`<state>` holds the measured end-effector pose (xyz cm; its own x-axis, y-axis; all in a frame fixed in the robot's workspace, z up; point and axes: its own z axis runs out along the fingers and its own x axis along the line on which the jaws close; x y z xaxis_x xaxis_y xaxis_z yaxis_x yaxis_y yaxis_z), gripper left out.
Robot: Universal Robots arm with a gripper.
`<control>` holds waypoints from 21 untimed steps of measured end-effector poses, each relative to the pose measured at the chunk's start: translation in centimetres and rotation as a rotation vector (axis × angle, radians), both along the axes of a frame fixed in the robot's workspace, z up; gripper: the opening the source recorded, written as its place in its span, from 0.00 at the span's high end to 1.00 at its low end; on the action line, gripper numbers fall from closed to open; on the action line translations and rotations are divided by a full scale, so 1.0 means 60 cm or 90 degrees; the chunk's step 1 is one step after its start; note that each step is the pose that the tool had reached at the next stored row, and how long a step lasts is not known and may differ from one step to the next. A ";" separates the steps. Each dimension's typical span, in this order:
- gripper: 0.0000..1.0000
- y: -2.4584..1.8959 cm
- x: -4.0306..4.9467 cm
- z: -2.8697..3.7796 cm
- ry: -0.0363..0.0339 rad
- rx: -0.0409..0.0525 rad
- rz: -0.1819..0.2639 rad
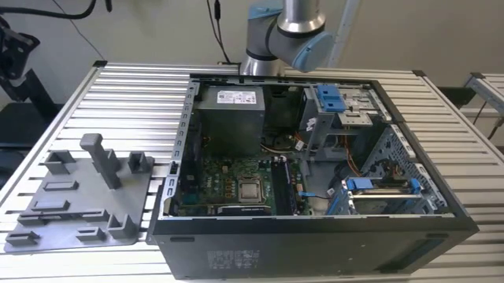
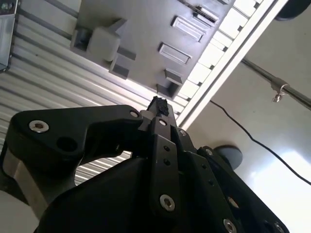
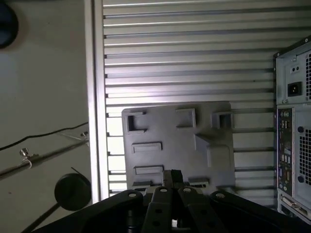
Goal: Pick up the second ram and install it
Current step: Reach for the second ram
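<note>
One tray [image 3: 180, 128] below tool [image 3: 172, 174], beside case [image 1: 315, 247]

Robotics lab or assembly workshop. A slatted aluminium bench [image 1: 130, 97] is carrying an opened computer tower [image 1: 315, 250] and a gray fixture tray [image 1: 118, 200]. An industrial robot arm [image 1: 287, 35] is standing behind, a cable [image 3: 43, 135] trailing over bare floor [image 3: 43, 73].

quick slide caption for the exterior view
Open black computer case on slatted metal table, grey plastic tray at the exterior view's left, silver robot arm behind.
</note>
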<state>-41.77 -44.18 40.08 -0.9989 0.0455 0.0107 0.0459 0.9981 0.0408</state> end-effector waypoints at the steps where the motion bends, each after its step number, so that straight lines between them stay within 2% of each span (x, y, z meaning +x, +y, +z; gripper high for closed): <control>1: 0.89 -0.0008 0.000 0.000 0.0000 0.0000 0.002; 6: 0.89 -0.0055 0.002 -0.002 0.0002 -0.0001 0.013; 10: 0.89 -0.0119 0.003 -0.004 0.0021 -0.0001 0.017; 21: 0.89 -0.0412 0.004 -0.012 0.0021 0.0000 0.027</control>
